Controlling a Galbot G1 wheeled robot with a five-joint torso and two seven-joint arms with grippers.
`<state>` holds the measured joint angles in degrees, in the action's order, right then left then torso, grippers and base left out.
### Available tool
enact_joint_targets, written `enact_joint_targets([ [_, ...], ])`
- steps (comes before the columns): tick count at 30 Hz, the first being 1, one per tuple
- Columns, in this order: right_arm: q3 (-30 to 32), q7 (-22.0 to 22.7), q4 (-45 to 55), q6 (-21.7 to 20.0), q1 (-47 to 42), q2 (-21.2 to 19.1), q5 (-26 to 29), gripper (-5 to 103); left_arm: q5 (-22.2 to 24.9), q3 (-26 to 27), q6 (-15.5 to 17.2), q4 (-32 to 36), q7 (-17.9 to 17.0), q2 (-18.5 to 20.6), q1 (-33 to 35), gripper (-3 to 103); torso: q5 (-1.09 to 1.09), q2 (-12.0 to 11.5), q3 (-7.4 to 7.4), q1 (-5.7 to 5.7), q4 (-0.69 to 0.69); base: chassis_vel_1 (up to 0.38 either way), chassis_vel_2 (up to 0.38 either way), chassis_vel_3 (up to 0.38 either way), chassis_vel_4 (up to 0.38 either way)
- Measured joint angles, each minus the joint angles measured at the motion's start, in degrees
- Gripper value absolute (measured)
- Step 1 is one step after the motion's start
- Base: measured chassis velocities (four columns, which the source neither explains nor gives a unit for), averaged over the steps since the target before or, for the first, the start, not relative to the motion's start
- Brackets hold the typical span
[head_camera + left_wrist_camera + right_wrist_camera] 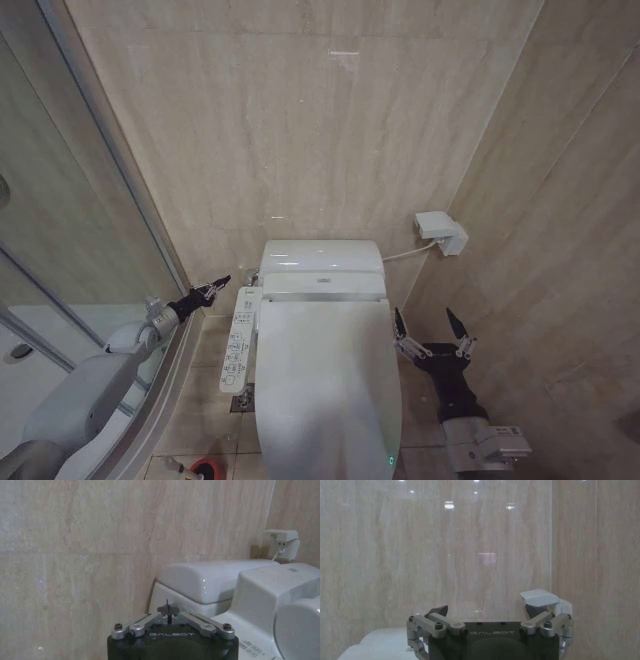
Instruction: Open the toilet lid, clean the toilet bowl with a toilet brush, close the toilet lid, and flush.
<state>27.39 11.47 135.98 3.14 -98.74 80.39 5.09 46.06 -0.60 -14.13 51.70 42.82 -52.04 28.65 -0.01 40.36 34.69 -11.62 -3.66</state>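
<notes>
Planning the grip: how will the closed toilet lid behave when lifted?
The toilet lid looks like one solid glossy shell, so probably stiff but slippery. It is likely hinged at the back, near the tank, so it should swing, not lift free.

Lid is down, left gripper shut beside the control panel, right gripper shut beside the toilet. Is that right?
Not quite. The right gripper is open, its fingers spread wide apart, as the head view shows. The rest holds: the lid is down, and the left gripper is shut beside the control panel.
</notes>
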Motion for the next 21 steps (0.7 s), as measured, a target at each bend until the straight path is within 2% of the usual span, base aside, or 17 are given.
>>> enact_joint_targets([
  [11,0.0,0.0,0.0,0.0,0.0,0.0,0.0,100,-0.36,-2.36,-0.18,-4.91,2.4,-2.01,-4.76,0,0.01,0.0,0.0,0.0,-0.01,0.0,0.0,0.0,0.0],
  [21,0.0,0.0,0.0,0.0,0.0,0.0,0.0,100,-3.07,-3.29,-0.95,-11.12,3.7,-6.37,-7.72,0,0.01,0.0,0.0,0.0,0.0,0.0,0.0,0.0,0.0],
])
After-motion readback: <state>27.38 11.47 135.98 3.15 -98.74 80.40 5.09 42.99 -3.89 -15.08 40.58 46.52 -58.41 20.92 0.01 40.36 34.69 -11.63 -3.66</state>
